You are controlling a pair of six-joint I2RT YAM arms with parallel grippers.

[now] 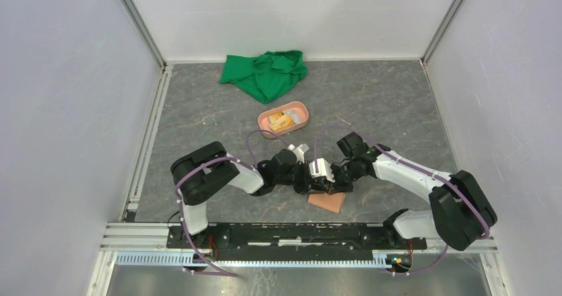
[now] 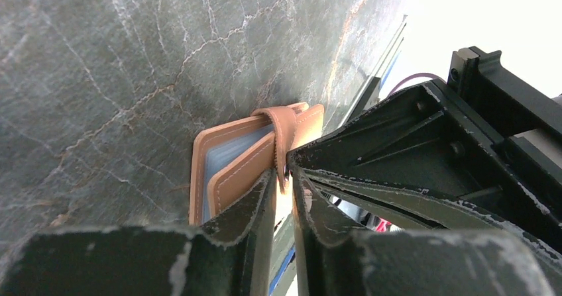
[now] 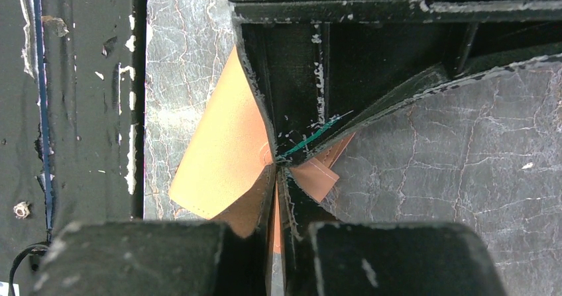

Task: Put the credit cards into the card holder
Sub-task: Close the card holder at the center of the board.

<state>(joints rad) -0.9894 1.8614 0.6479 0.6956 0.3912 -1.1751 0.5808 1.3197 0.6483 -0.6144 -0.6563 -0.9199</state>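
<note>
Crowding edge: card holder (image 1: pixel 327 202) near table (image 1: pixel 397 110) rail (image 1: pixel 285 233).
Right hand (image 3: pixel 279 177): clamped on its smooth tan flap (image 3: pixel 222 150).
Left hand (image 2: pixel 285 183): straddles stitched tab (image 2: pixel 283 127); we cannot tell grip.

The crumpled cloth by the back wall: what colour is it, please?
The cloth is green, clearest in the top external view.

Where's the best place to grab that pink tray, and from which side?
Probably the tray rim at its left end, coming straight down, one finger inside and one outside. It is a shallow oval with a thin raised wall, and its contents sit toward the middle and right, leaving that end barest.
</note>
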